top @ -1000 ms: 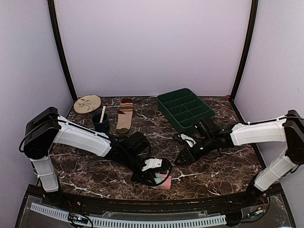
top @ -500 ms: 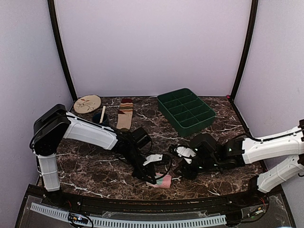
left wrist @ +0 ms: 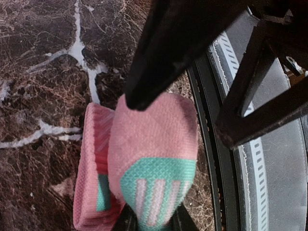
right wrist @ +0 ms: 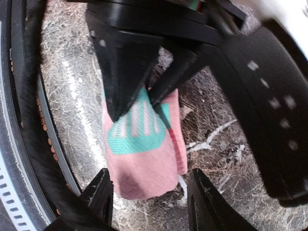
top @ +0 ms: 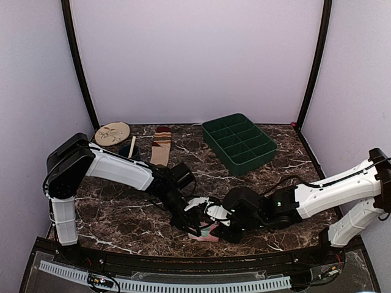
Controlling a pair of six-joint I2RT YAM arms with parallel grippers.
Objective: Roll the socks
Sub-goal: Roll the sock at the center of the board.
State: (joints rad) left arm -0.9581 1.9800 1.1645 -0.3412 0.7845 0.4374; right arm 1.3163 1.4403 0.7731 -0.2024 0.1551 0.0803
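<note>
Pinching pink sock (left wrist: 154, 144), left end effector (right wrist: 134, 108) clenched | right end effector (right wrist: 149, 185) released, straddling it | bench (top: 122, 213) front edge just beside

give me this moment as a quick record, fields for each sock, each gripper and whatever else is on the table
pink sock: near edge of the table, folded over itself, teal-and-white patch facing up
left gripper: shut on the pink sock at its teal end
right gripper: open, fingers either side of the sock's plain pink end
tan sock: lying flat at back left, no gripper near it
other items: beige plate at back left; green divided tray at back right
</note>
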